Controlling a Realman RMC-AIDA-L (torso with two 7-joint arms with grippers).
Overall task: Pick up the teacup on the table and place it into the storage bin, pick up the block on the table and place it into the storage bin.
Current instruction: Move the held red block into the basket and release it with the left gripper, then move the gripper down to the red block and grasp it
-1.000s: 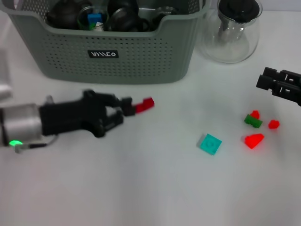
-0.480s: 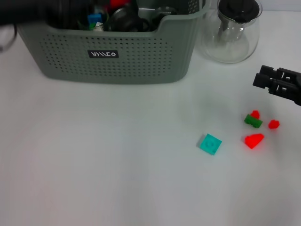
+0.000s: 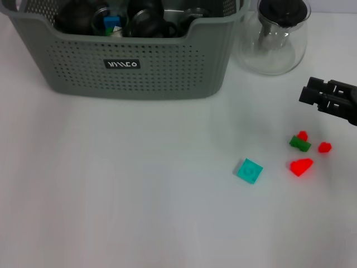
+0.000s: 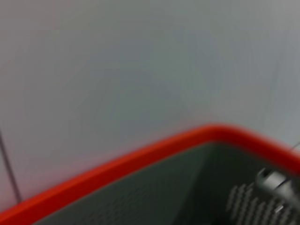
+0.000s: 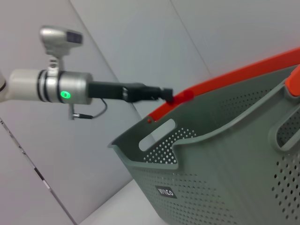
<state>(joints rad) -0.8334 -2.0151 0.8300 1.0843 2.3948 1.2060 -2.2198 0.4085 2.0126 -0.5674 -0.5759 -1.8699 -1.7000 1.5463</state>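
Head view shows the large grey-green perforated plastic storage bin [image 3: 131, 50] standing at the far edge of the white tabletop [image 3: 122, 195], with dark rounded vessels and a small blue-and-green piece already lying inside it; whether any of them is the teacup I cannot tell, and no teacup stands on the tabletop. Beside the bin, on the robot's right, sits one clear glass carafe with a black lid [image 3: 276, 36]. Five small blocks lie loose: one teal square block [image 3: 249, 171] alone near the middle, and well to its right a tight cluster of one green block [image 3: 300, 144] and three red pieces, the largest a red wedge-shaped block [image 3: 301, 166]. The right gripper [image 3: 313, 95] hovers above and just beyond that cluster, apparently parked there within reach of it; its jaws are part open and empty. The left gripper [image 5: 165, 93] appears only in the right wrist view, raised above the bin's far rim with its jaws gripping a small red block [image 5: 183, 96], a height that would let the block fall inside, so I judge this to be the release step.
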